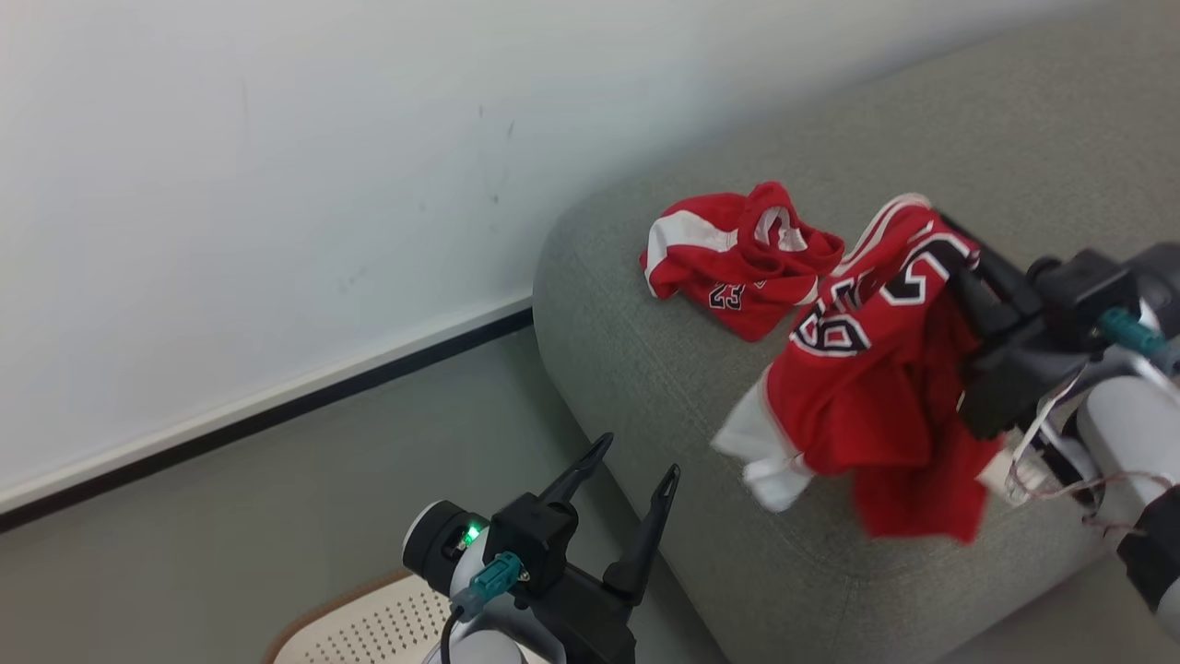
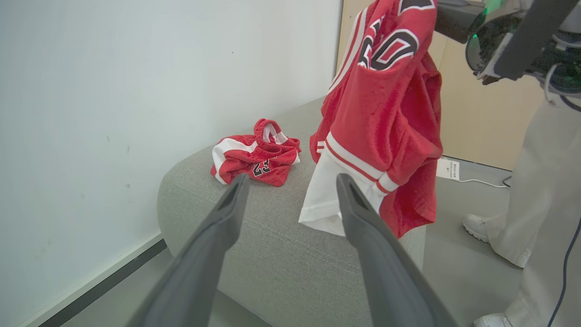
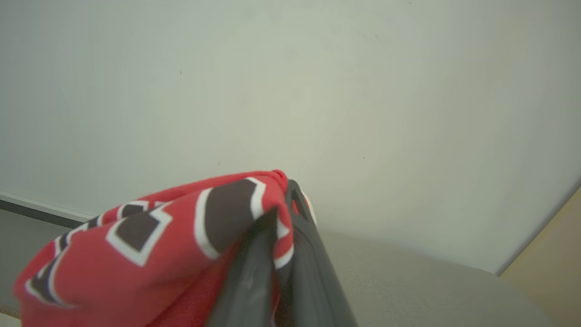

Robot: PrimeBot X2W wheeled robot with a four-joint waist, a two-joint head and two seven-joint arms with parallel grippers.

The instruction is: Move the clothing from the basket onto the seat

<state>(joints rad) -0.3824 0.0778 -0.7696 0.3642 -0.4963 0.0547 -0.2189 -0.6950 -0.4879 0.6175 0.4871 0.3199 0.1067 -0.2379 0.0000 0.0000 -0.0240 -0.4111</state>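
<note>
Red jersey (image 1: 867, 387) cloth is bunched between the fingers of the right gripper (image 3: 283, 200), whose jaws are pinched shut on a fold near the dark, white-edged lettering. From there the garment drops almost straight down, so its long axis is vertical and its bulk lies below the jaws rather than ahead of them. Under it is the grey seat (image 1: 664, 387). The white-trimmed lower edge hangs close to the cushion near its front edge, though whether it touches the fabric cannot be told. The shorts (image 1: 728, 267) lie crumpled on the same cushion, just beside the jersey on the wall side and apart from it. The left gripper (image 1: 636, 456) stands with its jaws spread wide and nothing between them. It is off the rounded end of the seat and near the basket (image 1: 369, 627), of which a perforated corner shows low in the head view. Since the right arm carries the load directly over the cushion, the move ahead is probably a short descent and a release, with the cloth likely to fold down onto itself.
</note>
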